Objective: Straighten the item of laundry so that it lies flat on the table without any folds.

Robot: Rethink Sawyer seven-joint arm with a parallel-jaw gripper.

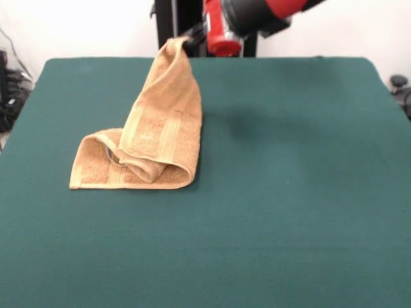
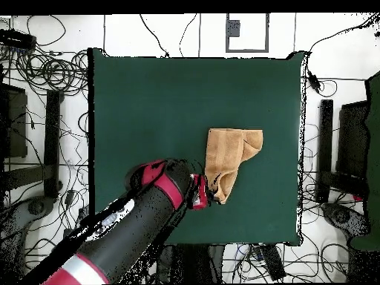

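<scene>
gripper clamps the towel corner aloft (rest crumpled on table).

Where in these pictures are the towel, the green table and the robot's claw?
towel (image 1: 160, 131), front view, on the raised fold of the cloth.
green table (image 1: 295, 192), front view, on a bare stretch of the cover.
claw (image 2: 210, 194), overhead view, at its tip where it meets the towel's corner.

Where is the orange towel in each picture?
Front view: the towel is left of centre on the green table, one corner lifted up to the gripper.
Overhead view: the towel is right of centre, its raised corner by the gripper.
Shared landmark: the red arm tip touching the towel's lifted corner.
</scene>
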